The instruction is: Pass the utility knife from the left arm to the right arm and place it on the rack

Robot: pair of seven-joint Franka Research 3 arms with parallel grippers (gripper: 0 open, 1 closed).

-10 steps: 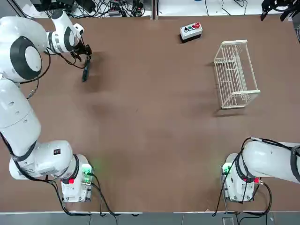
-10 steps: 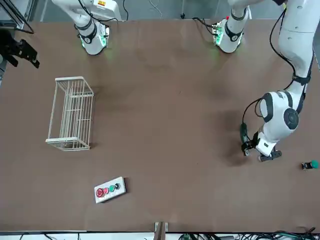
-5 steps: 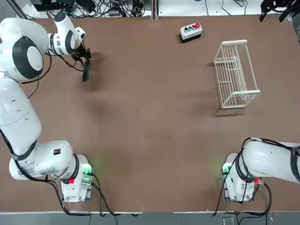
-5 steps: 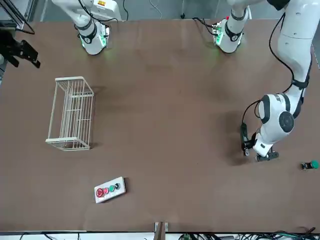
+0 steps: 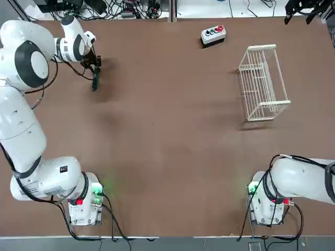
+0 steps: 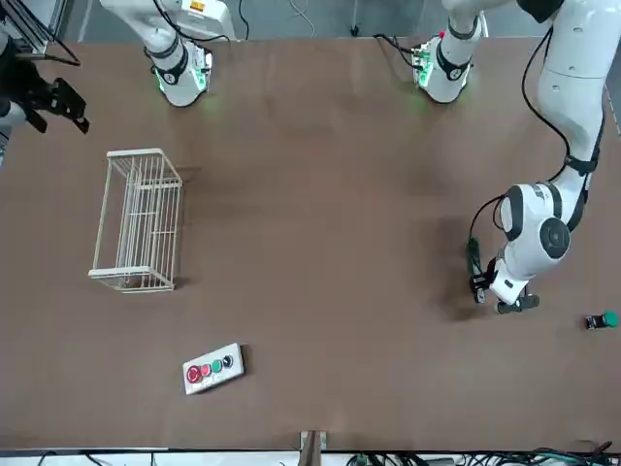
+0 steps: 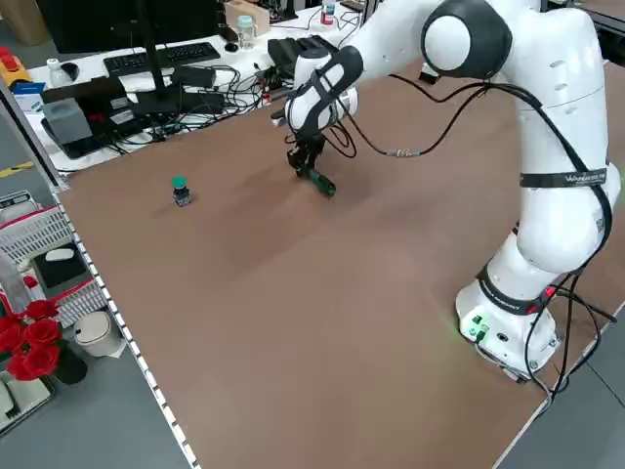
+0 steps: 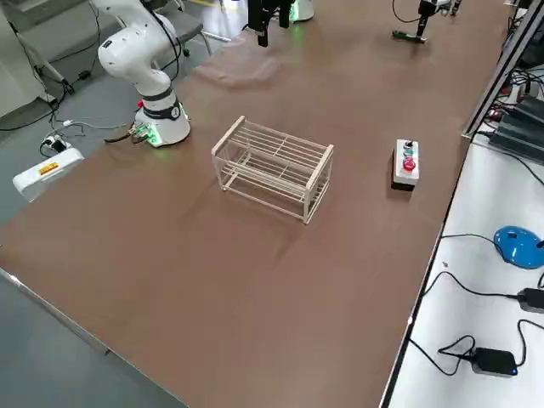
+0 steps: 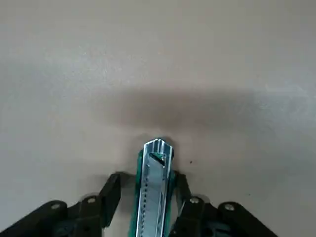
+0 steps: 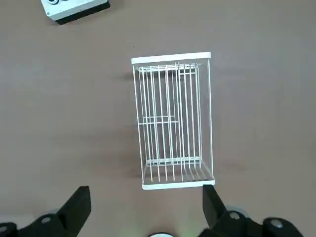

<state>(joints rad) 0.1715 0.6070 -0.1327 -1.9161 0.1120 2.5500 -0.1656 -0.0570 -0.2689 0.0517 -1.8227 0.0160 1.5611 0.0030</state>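
The slim dark green utility knife (image 5: 95, 81) is held above the brown table at the far left, also seen as the knife (image 6: 473, 260) in the front view. My left gripper (image 5: 97, 67) holds it at its far end. In the left wrist view the knife (image 9: 155, 173) runs between the two fingers (image 9: 180, 186). One finger is against it and the other stands a small gap off. My right gripper (image 5: 302, 7) hangs wide open, high above the far right edge and behind the white wire rack (image 5: 261, 83). The rack (image 10: 173, 121) stands empty.
A grey button box (image 5: 213, 35) sits at the far edge, left of the rack. A small green-capped item (image 6: 602, 320) stands beyond the knife near the table's left edge. Cables and desk clutter lie past the far edge.
The left jaws have narrowed around the knife, which has shifted slightly with them. The right gripper has shifted slightly inward at the far right corner.
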